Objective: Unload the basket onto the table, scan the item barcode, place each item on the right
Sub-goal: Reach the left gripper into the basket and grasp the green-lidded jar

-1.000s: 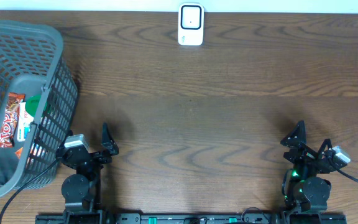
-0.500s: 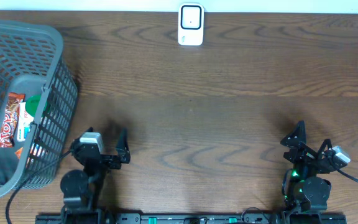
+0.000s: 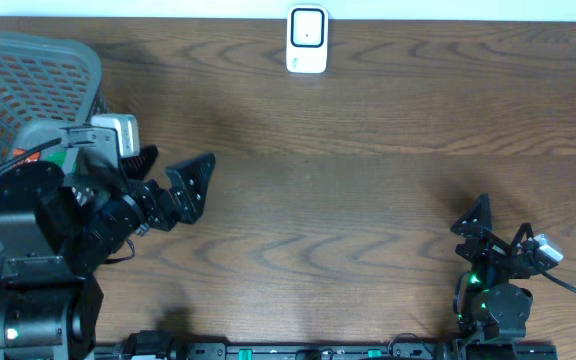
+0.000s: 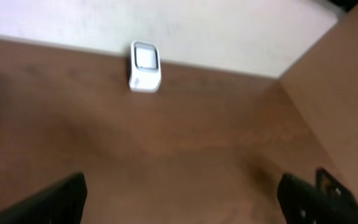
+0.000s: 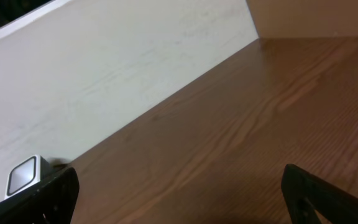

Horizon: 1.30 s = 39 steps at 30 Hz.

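Observation:
The white barcode scanner (image 3: 307,40) stands upright at the table's far edge, also seen as the scanner (image 4: 145,65) in the left wrist view and the scanner (image 5: 23,176) in the right wrist view. My left gripper (image 3: 171,178) is raised high at the left, beside the grey mesh basket (image 3: 28,60), open and empty. Its fingers frame bare wood in the wrist view of the left gripper (image 4: 182,196). The item is hidden: the left arm covers the basket's inside. My right gripper (image 3: 498,232) rests low at the front right, open and empty, like the right gripper (image 5: 179,186).
The brown wooden table (image 3: 348,180) runs to a pale wall (image 5: 104,74) behind the scanner. The basket fills the far left corner. Both arm bases stand along the front edge.
My left arm has lifted off its rest at the front edge and swung up and back, now covering the basket's near side. The right arm has not moved.

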### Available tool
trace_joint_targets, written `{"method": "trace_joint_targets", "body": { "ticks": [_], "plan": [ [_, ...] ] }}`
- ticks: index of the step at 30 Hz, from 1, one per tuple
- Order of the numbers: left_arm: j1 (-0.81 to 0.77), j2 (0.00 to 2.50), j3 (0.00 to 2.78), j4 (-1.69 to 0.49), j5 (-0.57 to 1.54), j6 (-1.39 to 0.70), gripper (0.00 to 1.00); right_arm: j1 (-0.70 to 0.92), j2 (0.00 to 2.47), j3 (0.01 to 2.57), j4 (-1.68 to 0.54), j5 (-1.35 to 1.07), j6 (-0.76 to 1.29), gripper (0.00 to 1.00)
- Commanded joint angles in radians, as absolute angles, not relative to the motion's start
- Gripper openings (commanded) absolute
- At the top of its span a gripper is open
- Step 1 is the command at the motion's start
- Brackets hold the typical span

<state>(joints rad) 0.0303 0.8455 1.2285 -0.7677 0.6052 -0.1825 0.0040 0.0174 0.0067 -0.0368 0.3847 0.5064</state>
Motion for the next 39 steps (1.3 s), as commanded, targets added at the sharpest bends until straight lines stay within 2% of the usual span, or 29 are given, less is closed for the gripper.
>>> {"method": "trace_joint_targets", "body": {
  "ticks": [1, 5, 8, 11, 13, 14, 16, 19, 22, 24, 28, 33, 39],
  "plan": [
    [0.033, 0.895, 1.246, -0.830, 0.673, -0.164, 0.98, -0.013, 0.013, 0.006, -0.042, 0.384, 0.489, 0.99],
    [0.035, 0.901, 1.269, -0.818, 0.662, -0.299, 0.98, -0.013, 0.013, 0.006, -0.042, 0.384, 0.489, 0.99],
    [0.035, 0.910, 1.321, -0.813, 0.662, -0.316, 0.98, -0.013, 0.013, 0.006, -0.042, 0.384, 0.489, 0.99],
    [0.039, 0.973, 1.477, -0.817, 0.654, -0.316, 0.98, -0.014, 0.013, 0.006, -0.042, 0.384, 0.489, 0.99],
    [0.054, 1.027, 1.591, -0.853, 0.577, -0.320, 0.98, -0.013, 0.013, 0.006, -0.042, 0.384, 0.489, 0.99],
    [0.062, 1.053, 1.641, -0.878, 0.530, -0.321, 0.98, -0.014, 0.013, 0.006, -0.042, 0.384, 0.489, 0.99],
    [0.131, 1.225, 1.948, -1.069, 0.309, -0.324, 0.98, -0.014, 0.013, 0.006, -0.042, 0.384, 0.489, 0.99],
    [0.225, 1.366, 2.177, -1.196, 0.271, -0.330, 0.98, -0.013, 0.013, 0.006, -0.042, 0.384, 0.489, 0.99],
    [0.364, 1.516, 2.371, -1.314, 0.271, -0.433, 0.98, -0.013, 0.013, 0.006, -0.042, 0.384, 0.489, 0.99],
    [0.479, 1.607, 2.411, -1.377, 0.271, -0.545, 0.98, -0.014, 0.013, 0.006, -0.042, 0.384, 0.489, 0.99],
    [0.578, 1.730, 2.411, -1.455, 0.245, -0.563, 0.98, -0.013, 0.013, 0.006, -0.042, 0.384, 0.489, 0.99],
    [0.588, 1.854, 2.411, -1.549, 0.023, -0.582, 0.98, -0.013, 0.013, 0.006, -0.042, 0.384, 0.489, 0.99],
    [0.571, 1.967, 2.405, -1.591, -0.006, -0.580, 0.98, -0.013, 0.013, 0.006, -0.042, 0.384, 0.489, 0.99]
  ]
}}
